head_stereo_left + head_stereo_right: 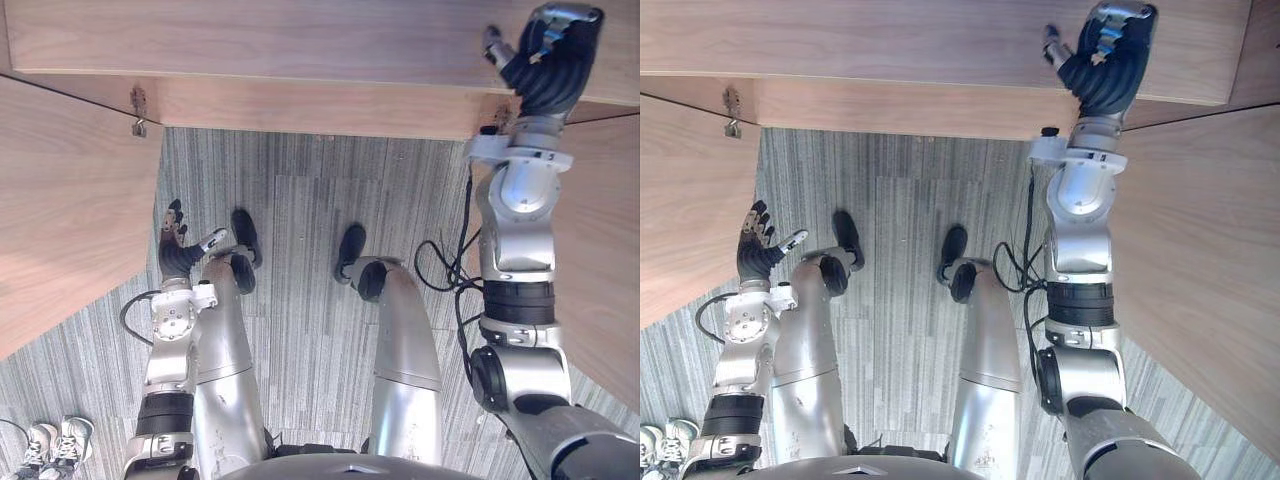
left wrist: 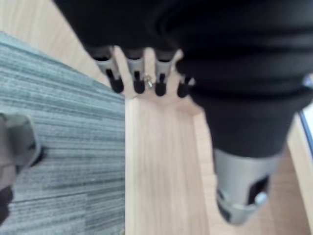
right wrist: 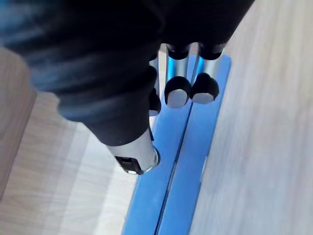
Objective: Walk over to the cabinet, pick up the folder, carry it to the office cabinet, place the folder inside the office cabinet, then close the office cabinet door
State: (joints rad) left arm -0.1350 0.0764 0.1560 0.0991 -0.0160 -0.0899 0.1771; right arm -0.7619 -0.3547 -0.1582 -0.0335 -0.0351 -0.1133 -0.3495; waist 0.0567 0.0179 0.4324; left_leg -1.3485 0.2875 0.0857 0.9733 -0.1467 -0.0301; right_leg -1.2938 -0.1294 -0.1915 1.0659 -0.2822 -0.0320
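- While the right hand (image 1: 552, 62) is held high over the cabinet (image 1: 300, 40) top, its fingers (image 3: 178, 91) are curled in, and the thumb sits apart to one side.
- Right at those fingertips is the blue folder (image 3: 191, 147), seen against the pale wood. I cannot tell whether the fingers touch or hold it, or the tips hang just above it.
- The folder runs along the line of the fingers, from past the tips back under the palm. A seam down its middle splits it into 2 strips.
- Bare wood lies to both sides of the right hand.
- The left hand (image 1: 176, 245) hangs low, well apart from the right hand and far below the cabinet top. Its fingers (image 2: 117, 82) are relaxed and spread, holding nothing.
- Past the left fingertips, a wooden panel meets the grey carpet (image 1: 320, 190).
- To the outer side of the left hand stands a wooden door (image 1: 60, 200), with a metal hinge (image 1: 138, 105) at its upper corner.
- Behind the left hand, on the carpet, are a person's 2 shoes (image 1: 55, 445).
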